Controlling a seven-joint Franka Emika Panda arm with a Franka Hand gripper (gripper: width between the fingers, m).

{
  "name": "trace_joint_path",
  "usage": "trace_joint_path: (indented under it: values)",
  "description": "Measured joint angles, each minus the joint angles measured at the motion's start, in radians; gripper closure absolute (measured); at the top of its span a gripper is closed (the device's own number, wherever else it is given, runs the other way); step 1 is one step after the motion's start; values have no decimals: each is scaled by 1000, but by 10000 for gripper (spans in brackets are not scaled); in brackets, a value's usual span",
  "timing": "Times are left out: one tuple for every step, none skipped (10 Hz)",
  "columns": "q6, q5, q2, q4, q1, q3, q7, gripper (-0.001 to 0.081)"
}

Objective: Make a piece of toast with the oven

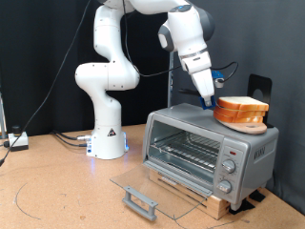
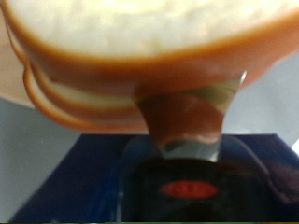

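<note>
Exterior view shows the toast (image 1: 242, 108) as a stack of flat, squarish slices with an orange-brown crust and a pale cream face. It lies on top of the oven (image 1: 208, 149), at the end above the knobs, resting on a round tan wooden dish (image 1: 238, 118). About three slices lie there in this view. In the wrist view the bread (image 2: 149, 37) fills the upper part of the picture, and two crust edges seem stacked there, one above the other, though the blur leaves this uncertain.

One oven stands on the worktop (image 1: 57, 191): a boxy silver metal case with its glass door (image 1: 148, 189) folded down flat in front, a grey bar handle (image 1: 139, 201) at the door's far edge, a wire rack (image 1: 187, 150) showing inside the open mouth, and a column of two round knobs (image 1: 228, 168) down the front panel beside the opening. The oven sits on a pale wooden board (image 1: 205, 196).

One white arm reaches over the oven, and its gripper (image 1: 206, 100) hangs just above the oven's top, just beside the toast, on the side away from the knobs. The jaws are clenched, but on what cannot be judged: the exterior view is too small, and the wrist view shows only a dark, blurred finger (image 2: 182, 117) close under the bread.
</note>
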Motion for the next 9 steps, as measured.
trace_joint_path:
  values:
    - [0,14,8,6,0,0,-2,414]
    - [0,35,10,8,1,-2,-19,414]
    - [0,56,10,8,1,-9,-41,414]
    - [0,70,10,9,0,-17,-50,414]
    - [-1,83,10,9,0,-26,-59,414]
    - [-3,100,9,10,1,-41,-73,414]
    - [-6,120,5,10,1,-60,-96,414]
    - [-18,130,-1,10,1,-84,-122,414]
    - [-34,131,-9,10,0,-109,-139,414]
